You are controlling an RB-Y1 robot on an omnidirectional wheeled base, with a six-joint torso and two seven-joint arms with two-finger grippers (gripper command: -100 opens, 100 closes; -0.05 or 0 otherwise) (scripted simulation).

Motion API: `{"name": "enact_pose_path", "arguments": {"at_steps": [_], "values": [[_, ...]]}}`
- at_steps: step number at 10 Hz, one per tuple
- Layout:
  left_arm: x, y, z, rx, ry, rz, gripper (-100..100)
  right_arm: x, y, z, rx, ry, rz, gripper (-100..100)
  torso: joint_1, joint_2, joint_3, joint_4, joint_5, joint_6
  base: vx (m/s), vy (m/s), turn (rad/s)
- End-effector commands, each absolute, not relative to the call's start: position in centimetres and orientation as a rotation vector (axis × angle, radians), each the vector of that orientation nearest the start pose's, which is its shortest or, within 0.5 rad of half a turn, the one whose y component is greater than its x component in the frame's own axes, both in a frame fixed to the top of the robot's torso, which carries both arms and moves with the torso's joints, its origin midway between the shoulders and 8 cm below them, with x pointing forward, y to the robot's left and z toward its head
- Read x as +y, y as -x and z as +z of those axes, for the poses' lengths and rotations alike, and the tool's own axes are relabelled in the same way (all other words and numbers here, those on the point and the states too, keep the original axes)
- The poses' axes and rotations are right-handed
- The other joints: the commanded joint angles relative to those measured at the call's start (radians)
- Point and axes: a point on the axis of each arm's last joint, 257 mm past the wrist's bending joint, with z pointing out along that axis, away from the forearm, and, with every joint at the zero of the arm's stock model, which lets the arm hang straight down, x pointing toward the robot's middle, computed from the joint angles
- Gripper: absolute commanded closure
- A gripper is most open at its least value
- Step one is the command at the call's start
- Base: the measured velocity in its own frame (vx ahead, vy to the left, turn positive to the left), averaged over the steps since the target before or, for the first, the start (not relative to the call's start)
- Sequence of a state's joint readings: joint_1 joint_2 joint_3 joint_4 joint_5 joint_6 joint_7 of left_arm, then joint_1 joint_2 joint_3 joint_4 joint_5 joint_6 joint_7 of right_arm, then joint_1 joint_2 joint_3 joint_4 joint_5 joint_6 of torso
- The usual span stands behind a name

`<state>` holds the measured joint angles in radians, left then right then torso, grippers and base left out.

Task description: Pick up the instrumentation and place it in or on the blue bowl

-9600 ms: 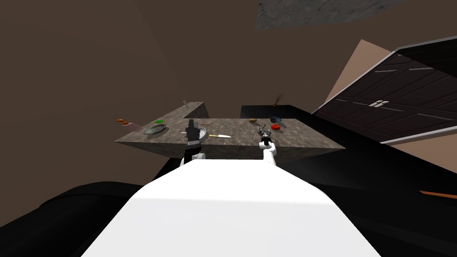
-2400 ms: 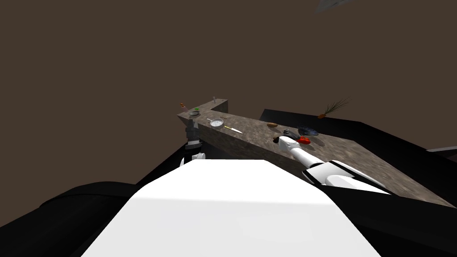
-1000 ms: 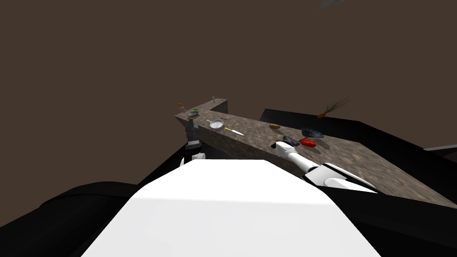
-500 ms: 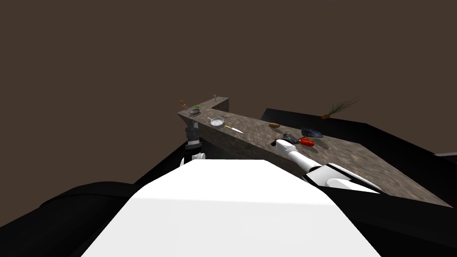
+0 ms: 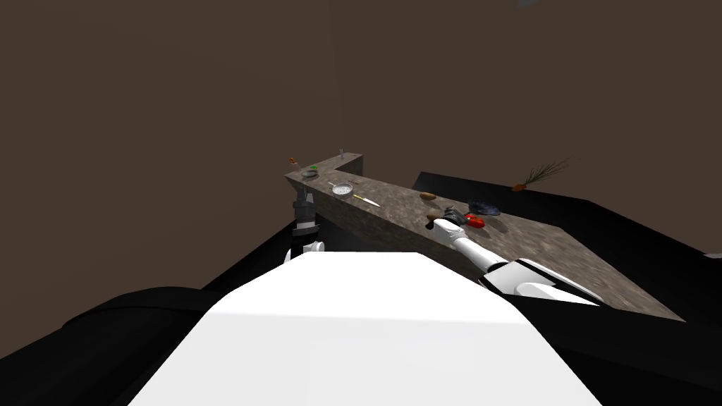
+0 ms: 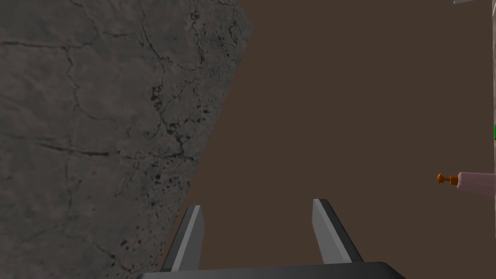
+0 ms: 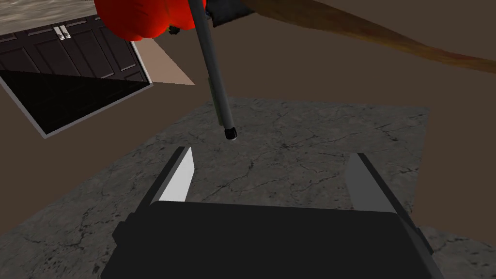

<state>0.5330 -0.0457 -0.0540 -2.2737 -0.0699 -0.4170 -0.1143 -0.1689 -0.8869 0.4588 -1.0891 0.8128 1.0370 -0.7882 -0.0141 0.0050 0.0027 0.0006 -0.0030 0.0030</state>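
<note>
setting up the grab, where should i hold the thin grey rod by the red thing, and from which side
I'd grip the thin grey rod across its straight shaft, just behind the dark tip that points at the open right hand. Come from that tip end: the red thing crowds the far end.

The table (image 5: pixel 557 250) is an L-shaped slab of mottled brown-grey stone. At its far corner lie a grey dish (image 5: pixel 309 173) with something green (image 5: pixel 312 168) by it, and a pink thing with an orange tip (image 5: pixel 292 162) that juts over the edge. Nearer lie a round silver strainer (image 5: pixel 342 188), a knife (image 5: pixel 366 201) with a yellow handle, and a brown lump (image 5: pixel 427 196). Further along sit the dark blue bowl (image 5: pixel 485 208) and, just beside it, a red vegetable (image 5: pixel 476 221). A thin grey rod (image 7: pixel 216 82) with a dark tip reaches out from beside the red vegetable.
</note>
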Motion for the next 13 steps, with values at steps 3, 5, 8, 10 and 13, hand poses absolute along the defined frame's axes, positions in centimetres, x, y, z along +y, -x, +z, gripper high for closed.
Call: {"name": "enact_pose_path", "arguments": {"at_steps": [3, 5, 8, 10, 13], "values": [[26.5, -35.9, -0.6, 0.730, 0.700, -1.167, 0, -65.7, -42.4, -25.7, 1.383, -0.873, -0.603, -100, -0.002, -0.005, -0.003, -0.001, -0.001, 0.000, -0.036, -0.161, 0.004], [26.5, -35.9, -0.6, 0.730, 0.700, -1.167, 0, -64.7, -42.8, -26.4, 1.412, -0.829, -0.601, -100, 0.001, -0.006, -0.003, -0.001, 0.000, 0.000, -0.017, -0.105, -0.009], [26.5, -35.9, -0.6, 0.730, 0.700, -1.167, 0, -62.5, -43.3, -28.0, 1.472, -0.732, -0.598, -100, 0.004, -0.006, -0.004, -0.001, 0.001, 0.000, -0.018, -0.083, -0.013], [26.5, -35.9, -0.6, 0.730, 0.700, -1.167, 0, -62.4, -43.3, -28.1, 1.476, -0.723, -0.598, -100, 0.004, -0.006, -0.004, -0.001, 0.001, 0.000, -0.008, -0.065, -0.006], [26.5, -35.9, -0.5, 0.730, 0.700, -1.167, 0, -65.0, -42.6, -27.7, 1.462, -0.752, -0.635, -100, 0.009, -0.006, -0.004, -0.001, 0.002, -0.001, -0.029, -0.010, 0.129]]}}
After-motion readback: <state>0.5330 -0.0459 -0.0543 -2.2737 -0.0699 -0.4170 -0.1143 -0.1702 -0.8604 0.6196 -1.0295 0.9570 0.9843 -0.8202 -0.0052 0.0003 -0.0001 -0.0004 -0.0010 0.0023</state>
